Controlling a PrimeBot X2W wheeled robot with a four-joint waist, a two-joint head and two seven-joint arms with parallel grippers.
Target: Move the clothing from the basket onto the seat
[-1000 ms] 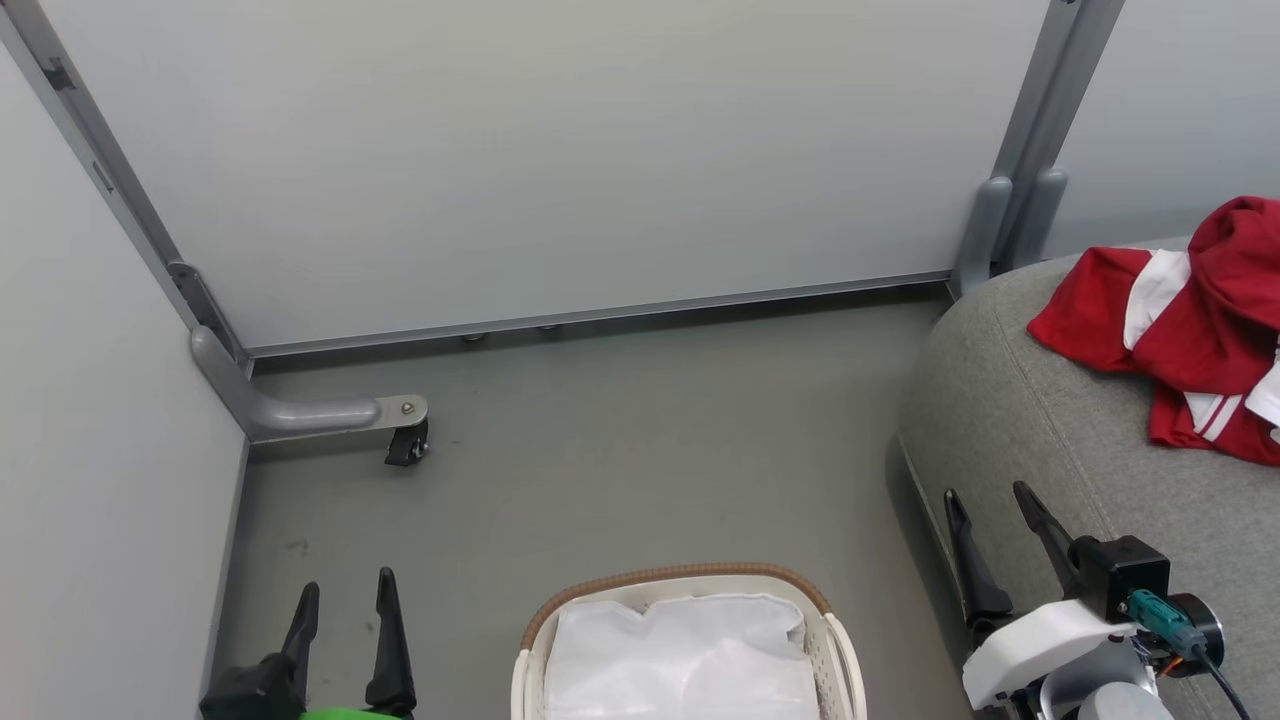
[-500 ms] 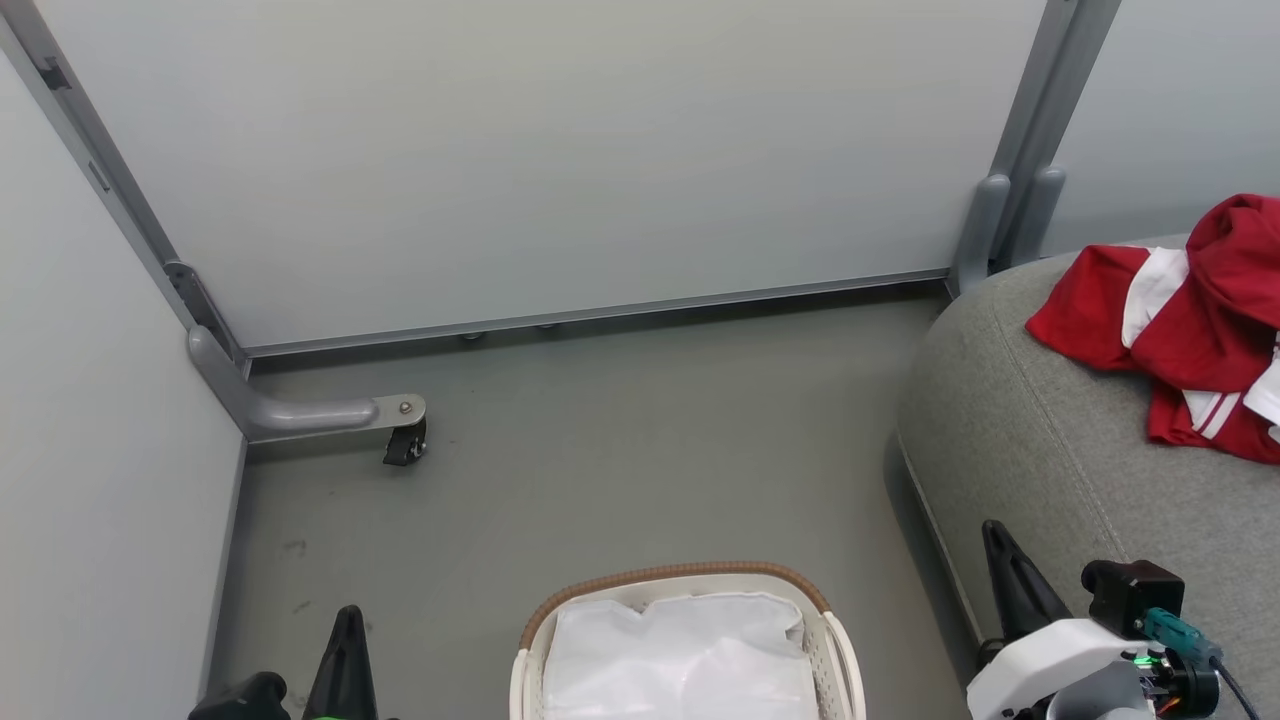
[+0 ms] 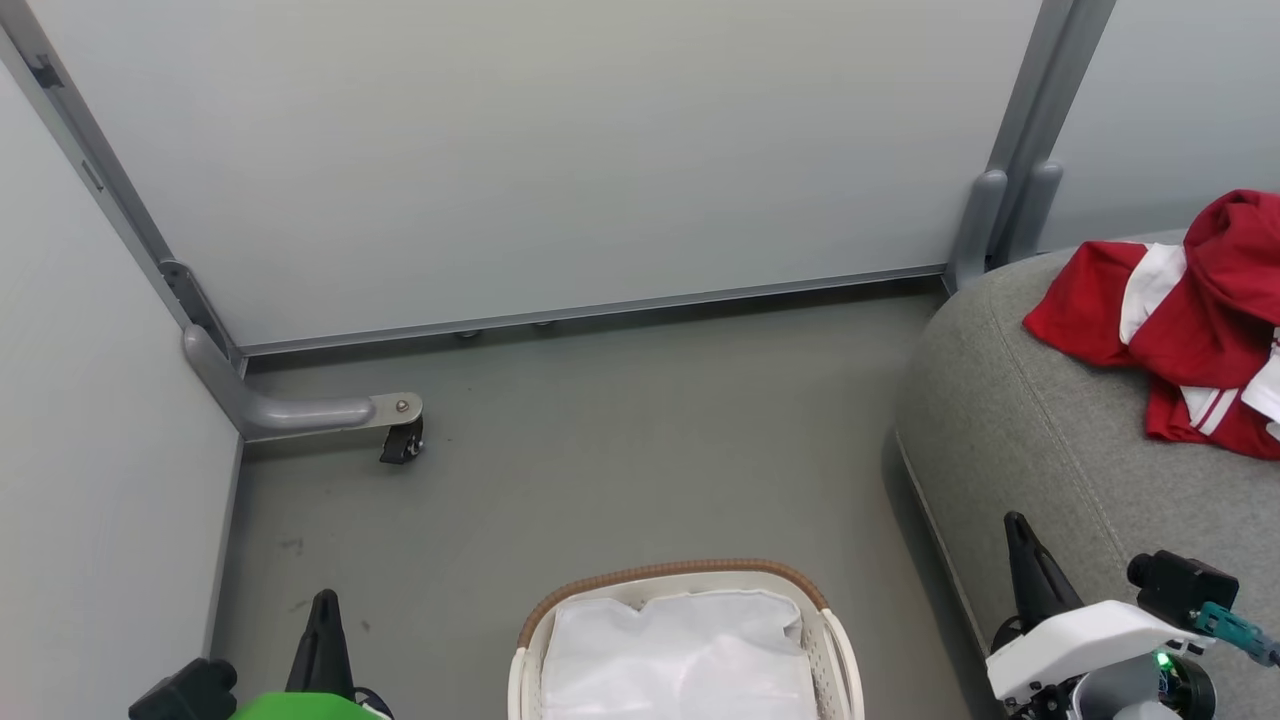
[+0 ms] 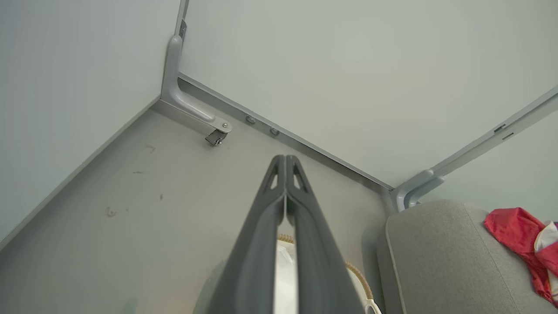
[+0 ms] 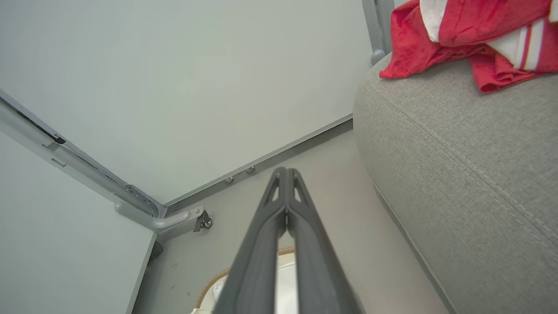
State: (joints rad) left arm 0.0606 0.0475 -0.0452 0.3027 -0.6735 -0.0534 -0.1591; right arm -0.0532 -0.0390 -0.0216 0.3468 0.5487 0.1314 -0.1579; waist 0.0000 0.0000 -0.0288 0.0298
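Clothing on seat; both grippers closed and holding nothing.

The red-and-white clothing point(image 3: 1190, 320) lies heaped on the grey seat point(image 3: 1040, 450), at the right of the head view and well apart from the basket point(image 3: 670, 574). The basket stands on the floor point(image 3: 600, 450) just left of the seat, with its white liner point(image 3: 680, 650) showing inside. The left gripper point(image 3: 325, 600) sits low, left of the basket. The right gripper point(image 3: 1015, 522) sits low at the seat's near edge. On each, the fingers point(image 4: 261, 244) are pressed together tip to tip and pinch nothing.
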